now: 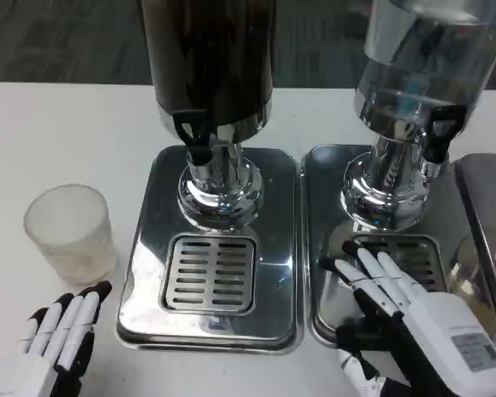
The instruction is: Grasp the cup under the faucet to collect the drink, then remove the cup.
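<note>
On the worktop's left stands the frosted cup (69, 231) (likely light, thin-walled, easily crushed), best gripped mid-wall; the left hand (59, 332) lies open just below it. The right hand (397, 302) rests open over the right drip tray (326, 248).

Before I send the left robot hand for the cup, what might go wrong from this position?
1. The cup stands on the table left of the dark dispenser's tray, not under its faucet; a poured drink would miss it.
2. The left robot hand sits close beneath the light, frosted cup, so it might knock it over.
3. The right robot hand rests over the clear dispenser's grate, exposed to drips.
</note>
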Motion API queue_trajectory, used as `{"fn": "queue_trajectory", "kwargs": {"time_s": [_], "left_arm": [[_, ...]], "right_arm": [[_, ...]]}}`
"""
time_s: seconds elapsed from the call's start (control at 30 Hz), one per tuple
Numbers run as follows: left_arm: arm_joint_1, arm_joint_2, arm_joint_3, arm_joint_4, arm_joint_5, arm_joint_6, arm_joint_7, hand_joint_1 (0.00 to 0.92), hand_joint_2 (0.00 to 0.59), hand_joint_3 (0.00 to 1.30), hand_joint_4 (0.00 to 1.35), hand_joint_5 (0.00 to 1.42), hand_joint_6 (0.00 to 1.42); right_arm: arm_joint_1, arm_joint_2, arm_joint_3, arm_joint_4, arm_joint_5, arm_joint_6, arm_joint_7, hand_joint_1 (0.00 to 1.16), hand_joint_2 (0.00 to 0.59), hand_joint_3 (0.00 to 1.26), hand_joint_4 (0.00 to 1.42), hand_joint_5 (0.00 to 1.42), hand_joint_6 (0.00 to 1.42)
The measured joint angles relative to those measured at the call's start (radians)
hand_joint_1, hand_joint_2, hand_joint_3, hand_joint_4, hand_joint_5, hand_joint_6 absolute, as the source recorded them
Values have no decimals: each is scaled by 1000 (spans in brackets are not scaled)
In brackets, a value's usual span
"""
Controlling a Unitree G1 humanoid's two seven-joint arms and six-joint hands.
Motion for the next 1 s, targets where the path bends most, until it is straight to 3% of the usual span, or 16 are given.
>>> {"fn": "queue_trajectory", "kwargs": {"time_s": [0.5,0.8,1.0], "left_arm": [[1,-2,-8,4,-11,-7,14,0,86,0,0,0,0],[9,-9,51,18,-177,-127,82,0,61,0,0,0,11],[-19,7,105,55,-278,-182,62,0,58,0,0,23,30]], "right_arm": [[-12,-7,0,0,7,0,2,484,585,127,12,0,102],[-10,-2,3,0,11,0,2,483,585,127,12,0,108],[-14,34,39,-1,-11,23,5,483,585,127,12,0,108]]}}
